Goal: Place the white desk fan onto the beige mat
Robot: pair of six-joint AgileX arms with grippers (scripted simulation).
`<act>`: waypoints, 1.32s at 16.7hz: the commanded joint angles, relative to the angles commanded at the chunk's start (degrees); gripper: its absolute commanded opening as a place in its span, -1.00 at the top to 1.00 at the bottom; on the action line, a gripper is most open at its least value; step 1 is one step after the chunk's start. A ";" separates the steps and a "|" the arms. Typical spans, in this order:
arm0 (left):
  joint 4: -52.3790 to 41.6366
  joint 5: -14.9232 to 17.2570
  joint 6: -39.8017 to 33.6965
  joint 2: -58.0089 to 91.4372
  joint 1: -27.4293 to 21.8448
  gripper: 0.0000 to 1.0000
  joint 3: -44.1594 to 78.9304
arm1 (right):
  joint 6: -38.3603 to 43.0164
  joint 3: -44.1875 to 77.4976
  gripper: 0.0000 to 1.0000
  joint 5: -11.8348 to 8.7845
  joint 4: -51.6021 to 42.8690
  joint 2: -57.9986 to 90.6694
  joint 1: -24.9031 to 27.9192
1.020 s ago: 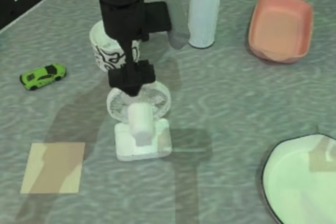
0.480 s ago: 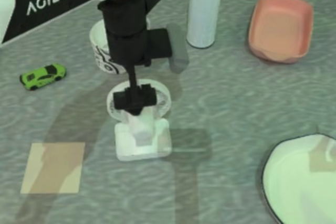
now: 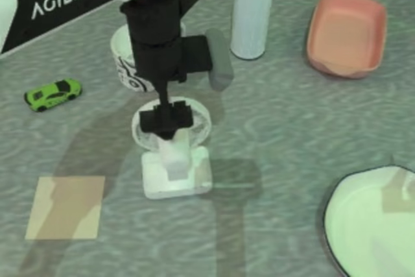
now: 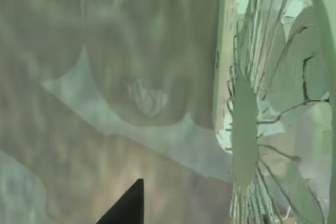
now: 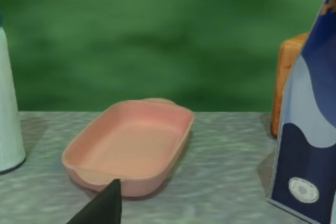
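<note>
Left end effector straddles grille head of small white plastic desk fan at counter centre; closure cannot tell. Top-down approach suits lift. Thin tan-beige square mat at 8 o'clock from fan, bare.

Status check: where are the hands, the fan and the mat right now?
Left hand low over the white desk fan, at its motor housing. Fan on the table, off the beige mat. Path to mat open. Right hand out of top view.
</note>
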 joint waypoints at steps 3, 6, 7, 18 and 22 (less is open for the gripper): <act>0.00 0.00 0.00 0.00 0.00 0.06 0.00 | 0.00 0.00 -1.00 0.00 0.00 0.00 0.00; 0.00 0.00 0.00 0.00 0.00 0.51 0.00 | 0.00 0.00 -1.00 0.00 0.00 0.00 0.00; 0.00 0.00 0.00 0.00 0.00 0.66 0.00 | 0.00 0.00 -1.00 0.00 0.00 0.00 0.00; -0.05 0.09 -0.03 -0.55 0.01 1.00 -0.24 | 0.00 0.00 -1.00 0.00 0.00 0.00 0.00; -4.14 0.05 0.09 0.02 0.24 1.00 4.09 | 0.00 0.00 -1.00 0.00 0.00 0.00 0.00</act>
